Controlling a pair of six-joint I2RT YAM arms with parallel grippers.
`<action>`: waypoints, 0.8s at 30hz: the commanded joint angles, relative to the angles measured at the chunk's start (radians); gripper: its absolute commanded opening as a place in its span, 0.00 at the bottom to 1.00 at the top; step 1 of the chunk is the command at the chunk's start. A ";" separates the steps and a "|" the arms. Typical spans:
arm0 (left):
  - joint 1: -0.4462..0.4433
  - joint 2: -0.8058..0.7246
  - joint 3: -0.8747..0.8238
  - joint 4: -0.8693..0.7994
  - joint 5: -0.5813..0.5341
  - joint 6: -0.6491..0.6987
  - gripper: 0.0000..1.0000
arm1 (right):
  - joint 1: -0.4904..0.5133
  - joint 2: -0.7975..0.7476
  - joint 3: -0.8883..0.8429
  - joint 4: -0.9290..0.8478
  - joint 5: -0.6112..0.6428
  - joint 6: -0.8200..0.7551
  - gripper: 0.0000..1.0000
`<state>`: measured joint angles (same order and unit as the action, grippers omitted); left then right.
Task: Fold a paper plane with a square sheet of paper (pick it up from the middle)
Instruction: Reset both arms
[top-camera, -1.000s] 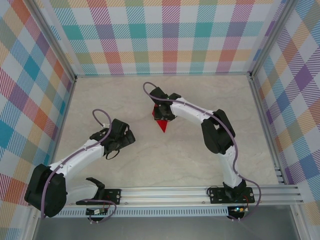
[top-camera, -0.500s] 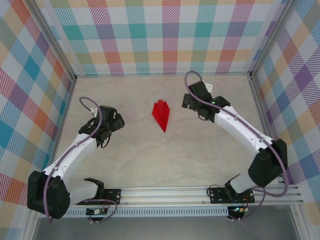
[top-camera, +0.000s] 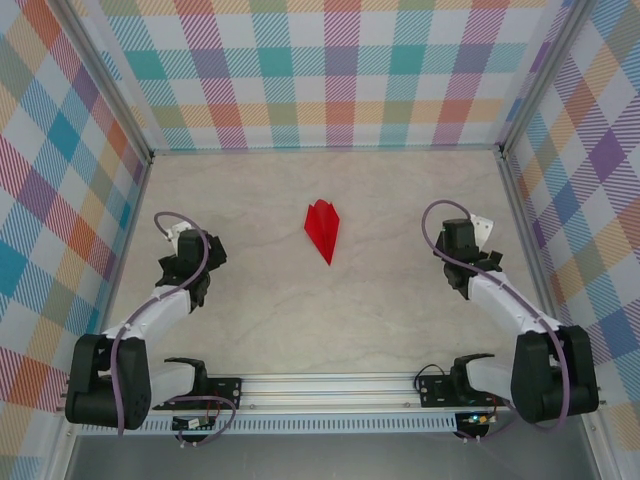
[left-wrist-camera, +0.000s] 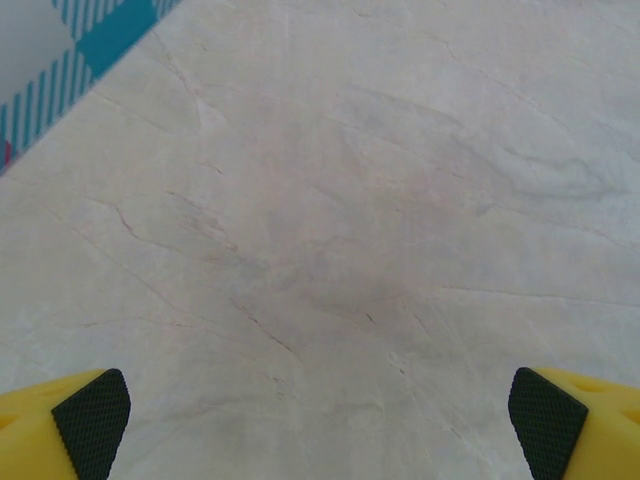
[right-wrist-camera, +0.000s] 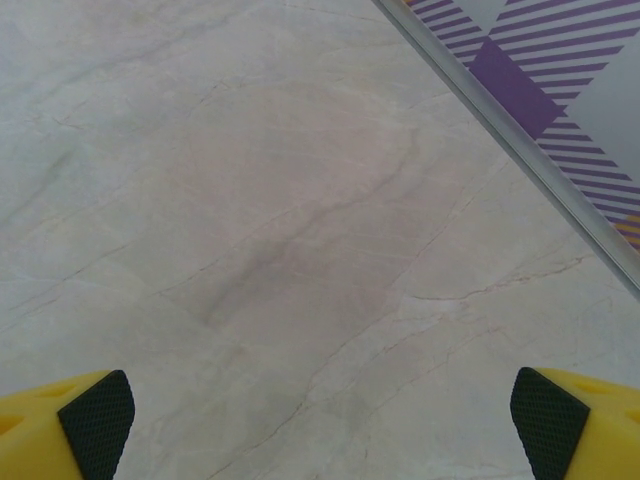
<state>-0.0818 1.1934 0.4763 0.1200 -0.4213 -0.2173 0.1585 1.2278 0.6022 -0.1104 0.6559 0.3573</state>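
Looks finished, with the paper plane lying folded on the bench, midway toward the far edge. Seen with left jaws and right jaws spread wide, empty, near the side edges; probably nothing left to fold

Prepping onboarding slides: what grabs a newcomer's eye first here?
The bright red paper plane, lying mid-table with its nose toward the arms' bases. Around the table stand loud pastel plaid walls. The left gripper and right gripper hang open, well off to either side of the plane.
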 joint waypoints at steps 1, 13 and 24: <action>0.028 0.033 -0.055 0.285 0.114 0.100 1.00 | -0.019 0.064 -0.033 0.278 -0.072 -0.109 1.00; 0.046 0.211 -0.106 0.646 0.322 0.203 1.00 | -0.045 0.182 -0.166 0.776 -0.367 -0.344 1.00; 0.044 0.364 -0.087 0.739 0.322 0.200 1.00 | -0.096 0.293 -0.216 0.960 -0.483 -0.332 1.00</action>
<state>-0.0486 1.5463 0.3748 0.7959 -0.1127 -0.0322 0.0677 1.5055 0.3862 0.7696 0.2264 0.0360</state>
